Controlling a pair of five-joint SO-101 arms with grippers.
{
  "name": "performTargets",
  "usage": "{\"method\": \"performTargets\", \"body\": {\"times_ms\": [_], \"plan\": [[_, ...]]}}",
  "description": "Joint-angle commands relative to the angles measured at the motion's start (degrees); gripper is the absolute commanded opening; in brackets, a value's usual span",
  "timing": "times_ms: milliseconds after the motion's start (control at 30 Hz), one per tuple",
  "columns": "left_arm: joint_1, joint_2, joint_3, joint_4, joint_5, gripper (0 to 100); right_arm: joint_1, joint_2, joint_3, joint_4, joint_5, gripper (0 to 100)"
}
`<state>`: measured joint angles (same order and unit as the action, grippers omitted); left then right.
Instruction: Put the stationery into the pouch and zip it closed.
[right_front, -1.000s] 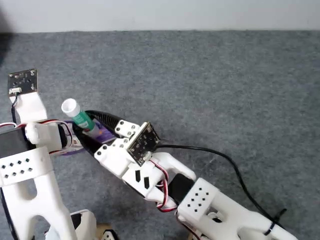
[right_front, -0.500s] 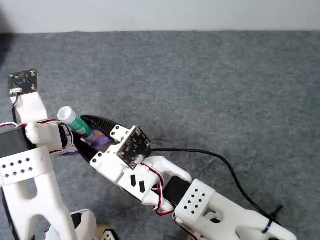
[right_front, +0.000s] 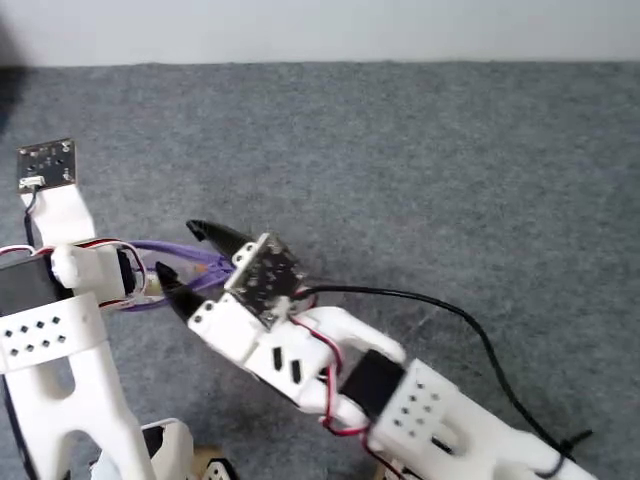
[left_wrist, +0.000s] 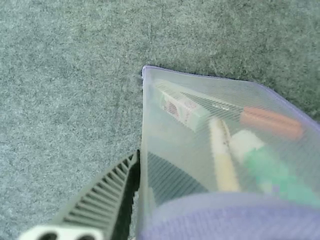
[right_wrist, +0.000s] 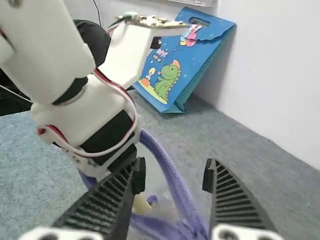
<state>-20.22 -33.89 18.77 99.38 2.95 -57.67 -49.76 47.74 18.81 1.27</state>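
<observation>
The stationery (left_wrist: 225, 145) lies inside the pouch (left_wrist: 165, 135), which the left claw (left_wrist: 142, 159) clamps; the right claw (right_wrist: 175, 170) stands apart at the apparently unzipped mouth, so zipping remains.

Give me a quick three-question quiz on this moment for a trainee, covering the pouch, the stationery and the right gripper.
1. True or false: the right gripper is open.
2. Where is the green glue stick? A) lying on the carpet B) inside the pouch C) clamped in the right gripper
3. Fill in: the pouch's woven rim is ____ in colour.

Key: 1 true; 2 B; 3 purple.
</observation>
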Motion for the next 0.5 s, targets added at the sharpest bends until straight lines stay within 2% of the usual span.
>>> {"method": "performTargets", "body": {"times_ms": [0, 233, 467], "plan": [[0.70, 0.26, -1.71, 0.88, 0.53, 1, 1.19, -7.78, -3.25, 6.64, 0.53, 18.0], [0.53, 0.18, -1.98, 0.70, 0.53, 1, 2.77, -16.57, -1.85, 18.68, 0.26, 18.0], [0.35, -0.18, -2.15, 0.70, 0.53, 1, 7.08, -15.96, 0.53, 28.26, -9.32, 18.3]]}}
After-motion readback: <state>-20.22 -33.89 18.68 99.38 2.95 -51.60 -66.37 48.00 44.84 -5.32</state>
